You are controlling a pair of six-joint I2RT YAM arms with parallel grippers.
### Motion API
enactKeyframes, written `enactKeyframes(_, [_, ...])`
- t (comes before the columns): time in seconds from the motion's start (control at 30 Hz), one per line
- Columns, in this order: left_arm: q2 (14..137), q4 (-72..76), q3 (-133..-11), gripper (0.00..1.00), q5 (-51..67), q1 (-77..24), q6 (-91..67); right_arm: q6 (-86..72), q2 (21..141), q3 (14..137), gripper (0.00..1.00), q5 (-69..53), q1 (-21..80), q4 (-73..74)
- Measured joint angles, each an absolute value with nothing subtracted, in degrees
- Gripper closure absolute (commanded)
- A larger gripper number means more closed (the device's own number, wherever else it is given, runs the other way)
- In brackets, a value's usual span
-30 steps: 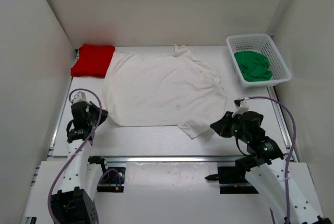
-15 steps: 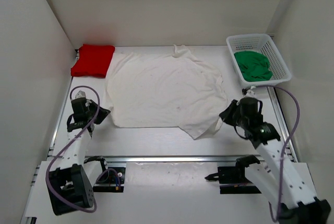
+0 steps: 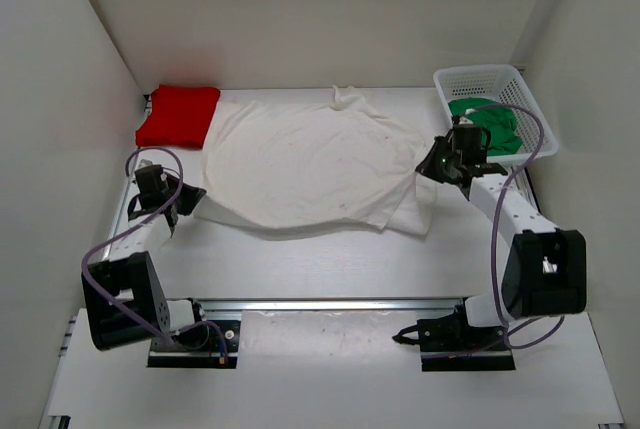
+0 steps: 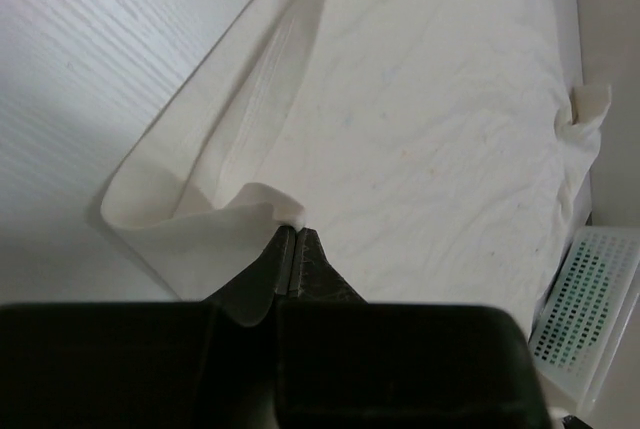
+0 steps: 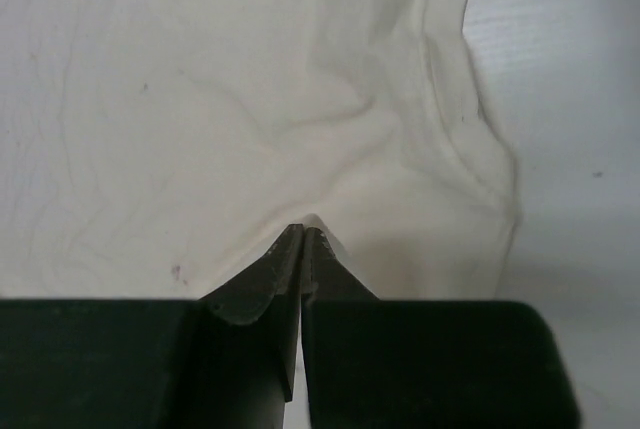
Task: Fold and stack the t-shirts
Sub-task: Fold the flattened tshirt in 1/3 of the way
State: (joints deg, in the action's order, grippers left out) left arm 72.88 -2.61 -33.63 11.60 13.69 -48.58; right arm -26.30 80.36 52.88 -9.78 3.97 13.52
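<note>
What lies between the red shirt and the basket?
The white shirt, spread over the table; the top view shows it.

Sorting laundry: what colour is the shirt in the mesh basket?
Green cloth t-shirt; top external view shows it best.

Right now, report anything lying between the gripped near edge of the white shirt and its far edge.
Nothing visible. The left hand and right hand are shut on the near edge of the white t-shirt, and the cloth ahead is bare. The red t-shirt lies beside its far-left corner; the basket sits off to the right.
</note>
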Motion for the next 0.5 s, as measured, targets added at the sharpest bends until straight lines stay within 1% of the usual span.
enactKeyframes(0.5, [90.26,2.20,-46.09,1.00,9.26,13.50,-51.42,-23.49,101.84,73.25,1.00,-11.07,1.74,11.75])
